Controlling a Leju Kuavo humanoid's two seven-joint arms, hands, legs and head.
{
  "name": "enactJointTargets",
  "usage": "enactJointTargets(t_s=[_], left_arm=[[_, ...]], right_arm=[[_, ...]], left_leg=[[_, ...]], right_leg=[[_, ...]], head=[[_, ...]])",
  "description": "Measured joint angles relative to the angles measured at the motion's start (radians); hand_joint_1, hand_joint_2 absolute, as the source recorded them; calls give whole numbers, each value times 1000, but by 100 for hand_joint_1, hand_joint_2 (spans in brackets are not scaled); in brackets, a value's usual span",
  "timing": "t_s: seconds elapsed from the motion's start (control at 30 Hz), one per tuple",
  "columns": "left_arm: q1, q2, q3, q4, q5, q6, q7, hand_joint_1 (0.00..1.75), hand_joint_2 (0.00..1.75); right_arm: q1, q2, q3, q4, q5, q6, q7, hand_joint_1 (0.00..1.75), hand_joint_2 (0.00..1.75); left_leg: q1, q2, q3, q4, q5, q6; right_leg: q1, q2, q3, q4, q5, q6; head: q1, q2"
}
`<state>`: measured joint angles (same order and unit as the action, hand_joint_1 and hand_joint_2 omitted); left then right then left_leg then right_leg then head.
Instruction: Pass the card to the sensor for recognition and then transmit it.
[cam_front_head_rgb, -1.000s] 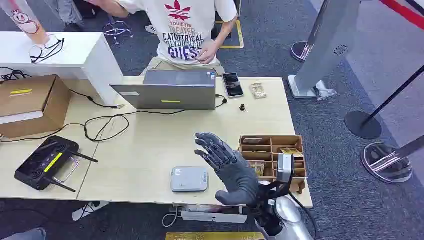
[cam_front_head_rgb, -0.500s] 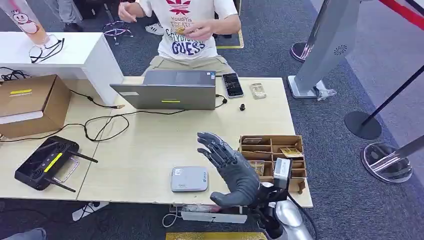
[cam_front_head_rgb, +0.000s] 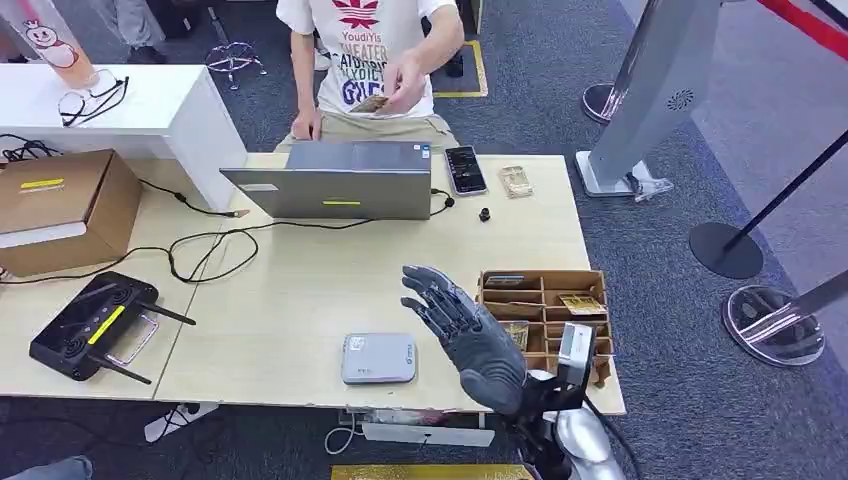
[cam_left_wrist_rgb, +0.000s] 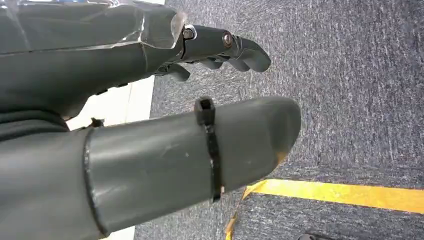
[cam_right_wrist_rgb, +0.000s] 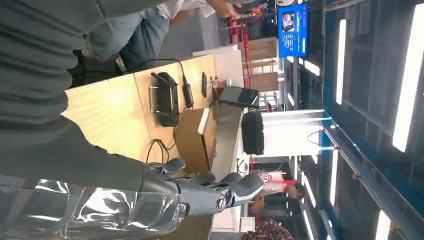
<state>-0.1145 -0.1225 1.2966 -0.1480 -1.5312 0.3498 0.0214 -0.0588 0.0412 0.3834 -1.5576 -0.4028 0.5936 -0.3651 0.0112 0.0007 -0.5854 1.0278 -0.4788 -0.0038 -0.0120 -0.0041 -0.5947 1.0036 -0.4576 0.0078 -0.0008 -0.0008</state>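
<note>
Head view shows the right robot hand (cam_front_head_rgb: 468, 335) raised above the near edge of the surface (cam_front_head_rgb: 300, 280), fingers spread and holding nothing, between the grey sensor (cam_front_head_rgb: 379, 358) and the wooden tray (cam_front_head_rgb: 545, 310) at the near right corner. The card (cam_front_head_rgb: 369, 103) is with the person (cam_front_head_rgb: 370, 60) beyond the far edge, held in a hand above the laptop (cam_front_head_rgb: 335, 180). The left robot hand (cam_left_wrist_rgb: 150, 100) hangs over the carpet floor, fingers apart and empty (seen in the left wrist view). I judge the step to be receiving the card. The next move calls for reaching toward the far edge, closing on the card, then bringing it onto the sensor.
</note>
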Motion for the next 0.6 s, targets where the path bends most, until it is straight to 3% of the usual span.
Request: enactJointTargets(t_s=[0.27, 0.43, 0.6], left_arm=[[0, 0, 0, -1, 3, 0, -3, 0, 0], [-1, 0, 0, -3, 4, -1, -4, 0, 0], [-2, 0, -1, -8, 11, -5, -3, 0, 0]], right_arm=[[-6, 0, -2, -14, 41, -23, 14, 0, 175], [-24, 0, -13, -33, 173, -107, 14, 0, 175], [-87, 4, -15, -39, 388, -256, 11, 0, 175]], left_leg=[[0, 0, 0, 0, 0, 0], [0, 0, 0, 0, 0, 0], [0, 0, 0, 0, 0, 0]], right_leg=[[0, 0, 0, 0, 0, 0], [0, 0, 0, 0, 0, 0], [0, 0, 0, 0, 0, 0]], head=[[0, 0], [0, 0], [0, 0]])
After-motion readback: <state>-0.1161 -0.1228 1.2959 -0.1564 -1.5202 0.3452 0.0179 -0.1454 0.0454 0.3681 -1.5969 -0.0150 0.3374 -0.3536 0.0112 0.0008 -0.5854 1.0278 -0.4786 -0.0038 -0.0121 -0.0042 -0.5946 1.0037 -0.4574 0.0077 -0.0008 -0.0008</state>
